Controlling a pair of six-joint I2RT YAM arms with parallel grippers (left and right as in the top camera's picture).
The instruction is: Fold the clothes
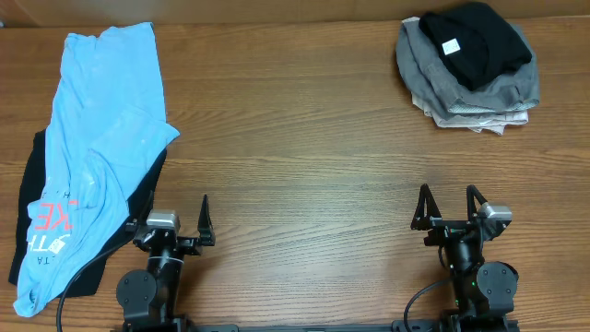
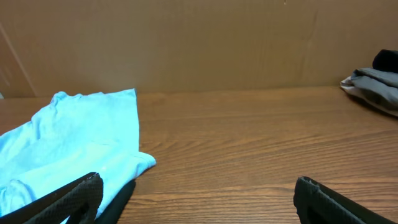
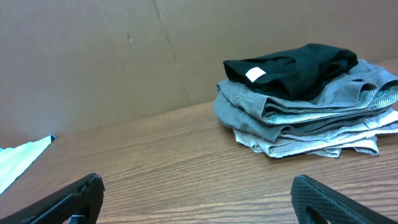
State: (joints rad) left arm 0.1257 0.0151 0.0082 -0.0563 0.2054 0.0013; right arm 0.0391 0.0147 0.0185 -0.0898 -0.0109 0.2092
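Both ends idle and empty: left gripper (image 1: 172,221) jaws wide apart, right gripper (image 1: 449,205) the same, nothing between either pair. The crumpled light blue short-sleeved T-shirt with white and red lettering (image 1: 97,138) lies just left of the left gripper and runs well ahead of it. The printed end is level with the fingers. Under it is a plain black garment (image 1: 149,192), showing at both sides and at the near end, its edge just beside the left gripper's left finger. Neither is folded or even spread flat, so I'd say the work on this pair hasn't started. Well ahead of the right gripper, slightly to its right, sits a neat pile of folded clothes (image 1: 466,88) on the brown wood-grain table (image 1: 304,157). I read that as the finished part. Count: two grippers, one blue shirt, one black garment beneath it, one pile. The pile has one black piece with a white tag (image 1: 479,41) on top, grey layers under it and pale ones at the bottom. That is at least three pieces; I can't tell the exact number. Left to do, as I judge it: two garments.
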